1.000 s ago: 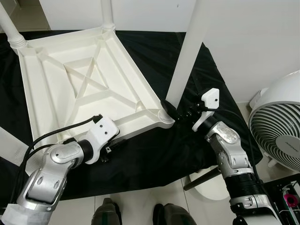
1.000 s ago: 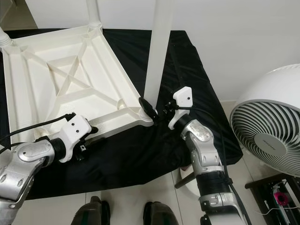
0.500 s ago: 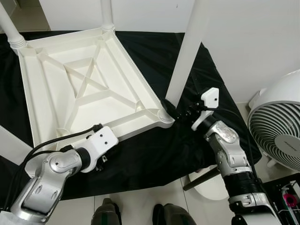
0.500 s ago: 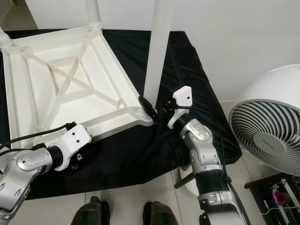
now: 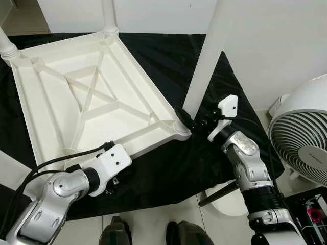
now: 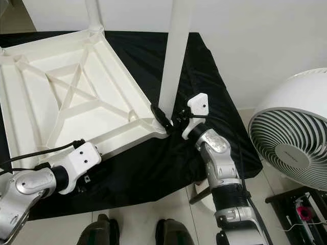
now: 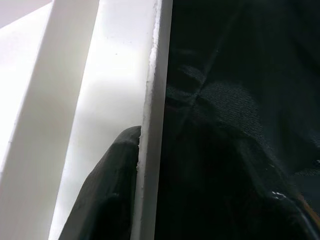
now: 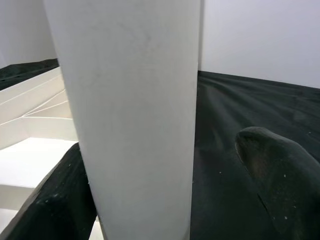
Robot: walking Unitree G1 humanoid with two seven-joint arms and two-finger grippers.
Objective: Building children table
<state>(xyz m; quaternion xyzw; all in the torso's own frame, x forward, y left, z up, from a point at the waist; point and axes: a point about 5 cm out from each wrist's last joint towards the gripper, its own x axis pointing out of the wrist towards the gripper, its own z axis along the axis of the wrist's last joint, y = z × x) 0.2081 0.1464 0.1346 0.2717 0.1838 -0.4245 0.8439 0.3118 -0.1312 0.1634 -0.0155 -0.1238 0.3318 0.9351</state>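
Tabletop (image 5: 76, 97) upturned on black cloth (image 5: 168, 56) | right pincer (image 5: 196, 121) spread around leg (image 5: 204, 61) | left pincer (image 7: 140, 200) straddles rim | fan (image 5: 301, 138) beside

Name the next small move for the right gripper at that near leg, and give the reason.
Probably close the right gripper on the leg: in the right wrist view its fingers flank the white post with a gap on one side. The leg stands at the tabletop corner socket, so gripping lets it be seated.

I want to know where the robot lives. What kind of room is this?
Probably a room in a home. A white plastic table lies upside down on a black cloth over a pale tiled floor, and a white electric fan stands by a plain white wall.
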